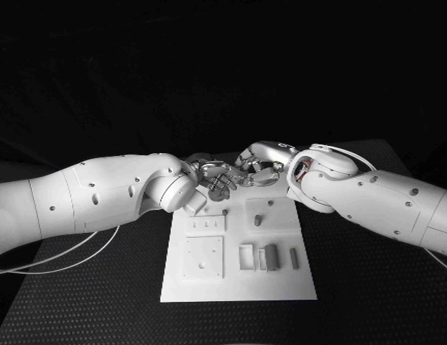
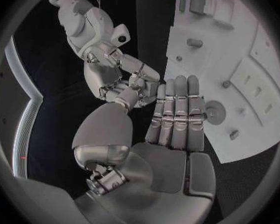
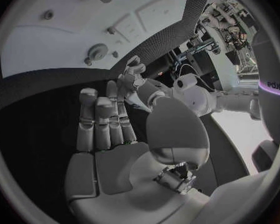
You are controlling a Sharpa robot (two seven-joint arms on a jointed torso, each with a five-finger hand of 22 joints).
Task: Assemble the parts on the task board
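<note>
Both hands meet at the far end of the board (image 1: 238, 287), fingertips almost touching each other. The left hand (image 1: 215, 178) shows flat, straight fingers (image 2: 177, 112) in its wrist view and nothing lies in the palm, so it is part open and empty. The right hand (image 1: 260, 164) looks the same from its own wrist: fingers (image 3: 102, 124) stretched out side by side, palm bare. Whether a small piece is pinched where the two hands meet, I cannot tell.

On progress, my read is early to middle. Several parts (image 1: 270, 256) stand grouped near the board's near end, on the right arm's side, looking unplaced. A peg (image 1: 256, 220) stands upright nearer the hands, between them and that group. A gear (image 3: 98, 50) sits on the board close to the far end, maybe already seated. Most of the assembly seems left to do.

The board is a white flat plate lying along the middle of the dark worktop (image 1: 369, 302), with raised square panels and slotted recesses. The parts are small and grey against it.
</note>
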